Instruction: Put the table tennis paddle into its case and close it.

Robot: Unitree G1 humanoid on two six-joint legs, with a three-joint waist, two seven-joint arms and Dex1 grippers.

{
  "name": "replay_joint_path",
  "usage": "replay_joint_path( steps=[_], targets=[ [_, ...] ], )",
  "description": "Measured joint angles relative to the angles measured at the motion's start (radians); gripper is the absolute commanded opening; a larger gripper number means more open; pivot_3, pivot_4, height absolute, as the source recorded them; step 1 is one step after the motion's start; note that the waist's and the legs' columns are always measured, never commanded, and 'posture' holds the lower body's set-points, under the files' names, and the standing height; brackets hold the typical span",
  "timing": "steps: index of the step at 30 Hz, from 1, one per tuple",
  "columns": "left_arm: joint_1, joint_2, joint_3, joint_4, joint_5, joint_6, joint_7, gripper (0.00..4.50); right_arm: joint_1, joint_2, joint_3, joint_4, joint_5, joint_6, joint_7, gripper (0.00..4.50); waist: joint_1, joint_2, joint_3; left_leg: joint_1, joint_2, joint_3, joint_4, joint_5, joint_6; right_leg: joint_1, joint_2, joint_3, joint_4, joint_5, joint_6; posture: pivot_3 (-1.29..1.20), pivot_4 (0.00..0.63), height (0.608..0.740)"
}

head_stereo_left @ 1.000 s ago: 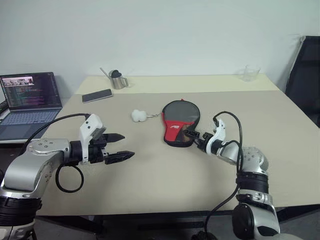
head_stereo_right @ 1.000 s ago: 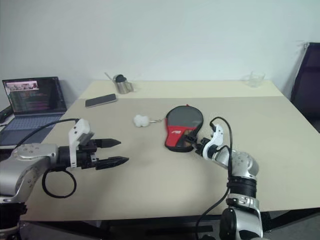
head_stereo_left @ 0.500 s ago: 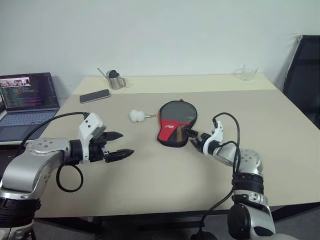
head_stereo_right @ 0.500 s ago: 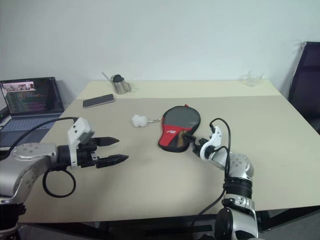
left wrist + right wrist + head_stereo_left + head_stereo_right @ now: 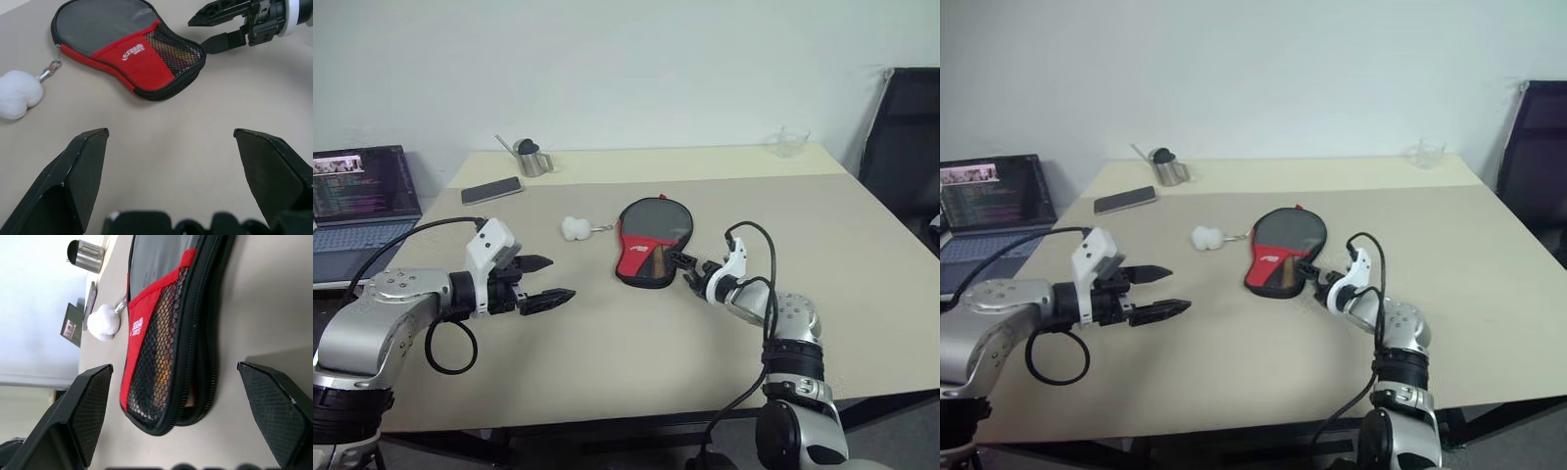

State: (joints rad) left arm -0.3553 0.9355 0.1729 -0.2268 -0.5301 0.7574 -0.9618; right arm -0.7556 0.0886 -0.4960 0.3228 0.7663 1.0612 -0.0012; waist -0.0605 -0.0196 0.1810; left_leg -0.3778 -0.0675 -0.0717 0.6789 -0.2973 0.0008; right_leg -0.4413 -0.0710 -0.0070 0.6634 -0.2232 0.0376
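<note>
While flat on the beige surface near its middle, the case lies with its round black end away from the robot and its red, mesh-pocketed narrow end toward the right hand. Appears unzipped at the narrow end in the right wrist view, with a brownish shape, probably the table tennis paddle handle, dimly visible through the mesh; cannot tell more of the paddle than that. Carries a white logo on the red part. Tethered by a small metal ring to a white fluffy lump, which sits just beside the case on the robot's left.

Right hand: 2 black fingers spread wide, empty, tips just short of the case's narrow end, very close but not seen touching. Points forward and to the left, low over the surface.

Left hand: also spread wide, empty, hovering above the surface well apart from the case, on the robot's left, pointing across toward it.

Farther off: a dark phone and a small metal cup near the far left edge, a clear glass at the far right corner, an open laptop beyond the left edge, a black chair on the right.
</note>
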Motion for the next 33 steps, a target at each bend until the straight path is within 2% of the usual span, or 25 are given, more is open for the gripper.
replay_joint_path(
  steps=[14,27,31,33],
  targets=[
    [0.023,0.002,0.001,-0.016,-0.002,0.01,0.015,4.47,-0.063,0.029,-0.041,0.155,0.043,-0.066,-0.01,4.5,-0.002,0.0,0.0,0.008,0.009,0.004,-0.001,0.0,0.0,0.004,0.009,0.004,0.0,0.003,-0.005,0.0,0.15,0.74],
    [0.027,0.001,0.011,-0.018,-0.002,0.01,0.033,4.47,-0.068,0.031,-0.02,0.172,0.043,-0.075,-0.018,4.5,-0.002,0.0,0.0,0.013,0.013,0.01,-0.003,-0.001,0.0,0.006,0.014,0.012,0.0,0.003,-0.006,0.0,0.15,0.74],
    [0.027,0.001,0.011,-0.018,-0.001,0.008,0.034,4.5,-0.068,0.031,-0.01,0.183,0.041,-0.079,-0.023,3.61,-0.002,0.0,0.0,0.014,0.014,0.012,-0.003,-0.002,-0.001,0.006,0.015,0.013,0.0,0.003,-0.006,0.0,0.15,0.74],
    [0.027,0.001,0.011,-0.018,-0.001,0.006,0.035,4.5,-0.068,0.031,-0.005,0.197,0.039,-0.084,-0.027,2.81,-0.002,0.0,0.0,0.014,0.014,0.013,-0.004,-0.002,-0.001,0.005,0.015,0.014,0.0,0.003,-0.006,0.0,0.15,0.74]
  ],
)
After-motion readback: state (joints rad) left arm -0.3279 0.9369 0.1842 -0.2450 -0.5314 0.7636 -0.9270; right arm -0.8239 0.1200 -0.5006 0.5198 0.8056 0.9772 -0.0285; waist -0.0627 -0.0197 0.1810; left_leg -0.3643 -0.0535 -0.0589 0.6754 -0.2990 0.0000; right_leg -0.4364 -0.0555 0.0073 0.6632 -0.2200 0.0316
